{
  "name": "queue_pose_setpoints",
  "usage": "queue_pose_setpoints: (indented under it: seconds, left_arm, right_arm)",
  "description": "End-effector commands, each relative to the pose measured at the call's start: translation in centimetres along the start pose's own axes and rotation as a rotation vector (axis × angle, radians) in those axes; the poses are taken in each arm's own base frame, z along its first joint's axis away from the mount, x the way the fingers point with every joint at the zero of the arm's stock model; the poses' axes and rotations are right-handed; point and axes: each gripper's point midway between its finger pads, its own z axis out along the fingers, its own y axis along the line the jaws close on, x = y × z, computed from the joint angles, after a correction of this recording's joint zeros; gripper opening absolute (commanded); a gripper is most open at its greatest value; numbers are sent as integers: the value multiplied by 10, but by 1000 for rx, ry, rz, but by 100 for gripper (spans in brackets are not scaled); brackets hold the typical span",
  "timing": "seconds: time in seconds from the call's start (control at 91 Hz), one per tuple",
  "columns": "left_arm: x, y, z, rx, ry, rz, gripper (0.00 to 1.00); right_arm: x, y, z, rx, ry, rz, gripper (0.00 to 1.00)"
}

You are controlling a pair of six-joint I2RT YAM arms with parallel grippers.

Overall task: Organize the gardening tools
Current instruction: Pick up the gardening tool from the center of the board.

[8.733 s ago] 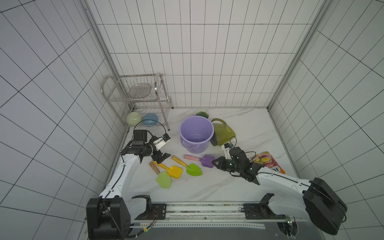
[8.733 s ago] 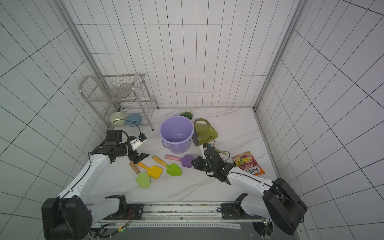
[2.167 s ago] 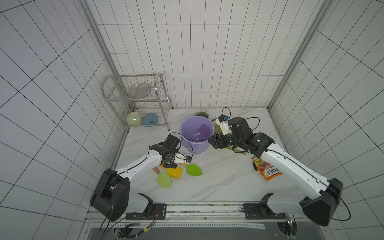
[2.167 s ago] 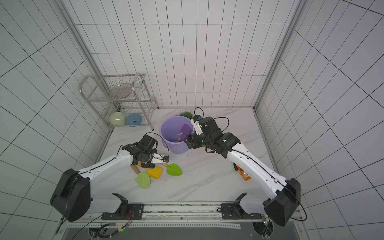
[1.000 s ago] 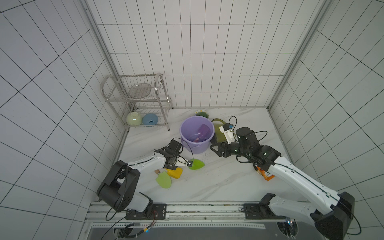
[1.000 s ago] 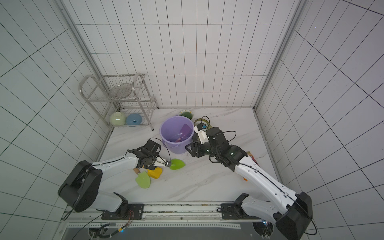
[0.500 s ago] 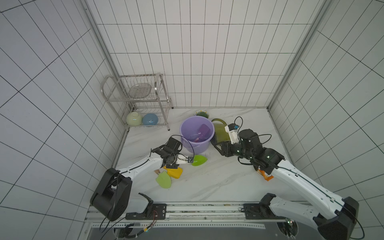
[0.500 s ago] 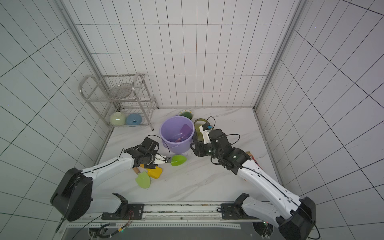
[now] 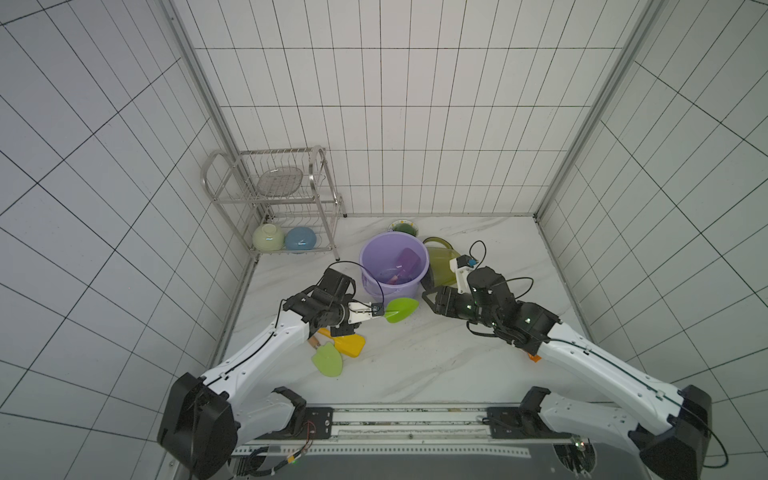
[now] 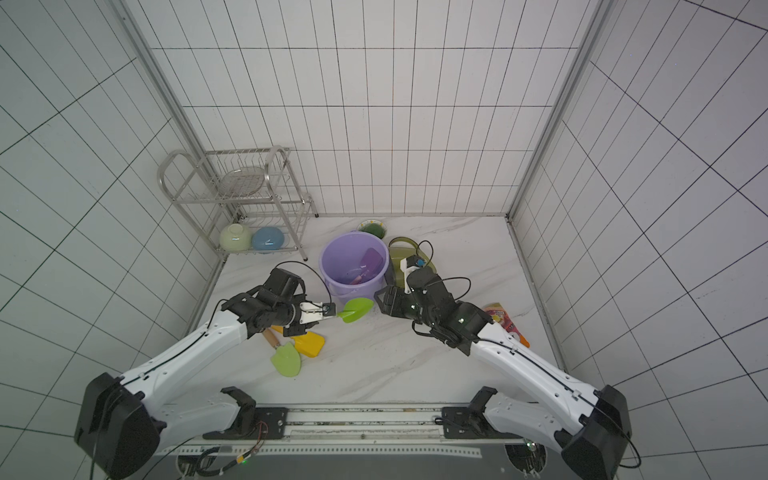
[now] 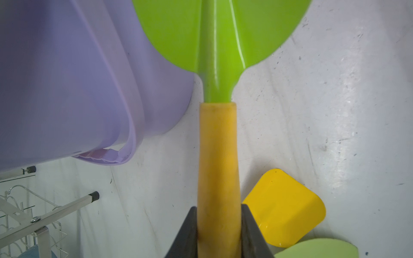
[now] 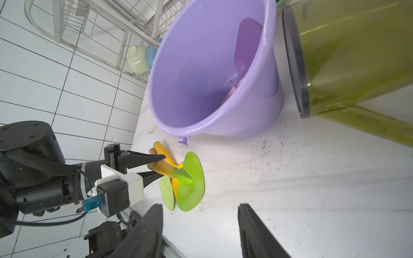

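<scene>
My left gripper (image 9: pixel 376 310) (image 11: pixel 219 223) is shut on the yellow handle of the green trowel (image 9: pixel 400 309) (image 11: pixel 219 156) and holds it off the floor, blade beside the lilac bucket (image 9: pixel 376 257) wall. The purple trowel (image 9: pixel 405 262) (image 12: pixel 247 44) stands inside the bucket. On the floor under the left wrist lie the yellow trowel (image 9: pixel 349 345) and the pale green trowel (image 9: pixel 328 361). The olive watering can (image 9: pixel 440 257) (image 12: pixel 346 55) stands right of the bucket. My right gripper (image 9: pixel 430 301) (image 12: pixel 199 223) is open and empty, raised in front of the can, facing the green trowel (image 12: pixel 191 181).
A metal rack (image 9: pixel 274 199) at the back left holds two bowls (image 9: pixel 268 238) underneath. A small cup (image 9: pixel 403 226) stands behind the bucket. The orange snack bag (image 10: pixel 505 318) lies under my right forearm. Tiled walls close in both sides.
The left gripper has lifted the green trowel up and towards the bucket. The right gripper has risen and opened in front of the watering can.
</scene>
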Motion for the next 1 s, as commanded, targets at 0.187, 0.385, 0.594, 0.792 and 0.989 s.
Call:
queue_pose_setpoints:
  seconds: [0.187, 0.385, 0.594, 0.792, 0.989]
  left_arm:
    - [-14, 1, -14, 15, -58, -83, 16]
    - [-13, 0, -13, 17, -57, -86, 16]
    - [-14, 1, -12, 12, -57, -85, 16]
    - [-13, 3, -11, 8, -54, -85, 19]
    - [-14, 4, -12, 3, -55, -92, 28]
  right_arm:
    - [14, 23, 30, -35, 45, 26, 53]
    - [18, 23, 41, -27, 56, 23, 36]
    - [21, 25, 46, -30, 68, 24, 25]
    - [19, 25, 44, -29, 57, 24, 9]
    - [14, 26, 36, -36, 30, 21, 0]
